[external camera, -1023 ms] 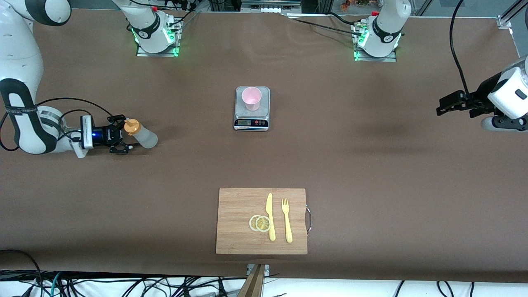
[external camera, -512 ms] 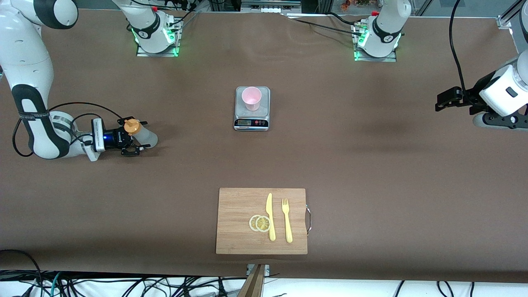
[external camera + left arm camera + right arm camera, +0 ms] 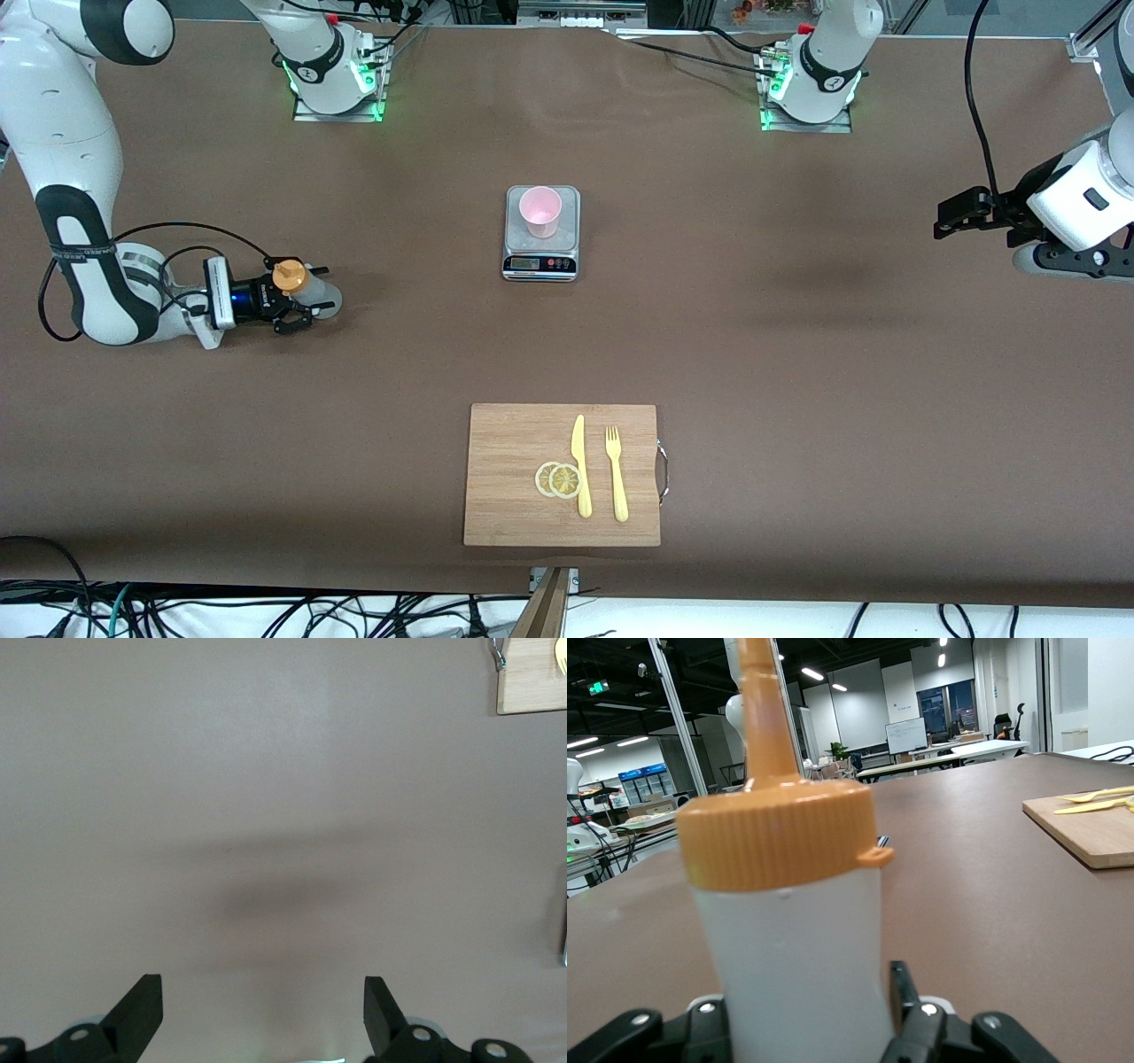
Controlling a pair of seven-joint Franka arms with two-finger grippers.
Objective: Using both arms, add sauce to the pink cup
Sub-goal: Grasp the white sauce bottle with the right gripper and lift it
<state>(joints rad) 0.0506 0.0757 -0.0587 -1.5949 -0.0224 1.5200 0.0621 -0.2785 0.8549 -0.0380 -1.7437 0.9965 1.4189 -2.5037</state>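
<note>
I see the small frosted-white squeeze bottle of sauce with its orange cap standing upright on the brown table, toward the right arm's end, at about 9 o'clock from the scale. My right gripper is down at table level with 1 black finger on each side of the bottle's body; in the right wrist view the bottle fills the space between the fingers, which sit spread and just beside it, not pressed in, so I call that pincer released.

The small pale pink tapered plastic cup stands upright on the grey digital kitchen scale, well apart from the bottle, around the table's middle.

At 6 o'clock from the scale, nearer the front camera, lies a rectangular bamboo cutting board carrying 2 overlapping lemon slices, a yellow plastic knife and a yellow plastic fork.

My left gripper waits in the air over bare table at the left arm's end, at 3 o'clock from the scale. Its wrist view shows the fingers spread wide and holding nothing.
</note>
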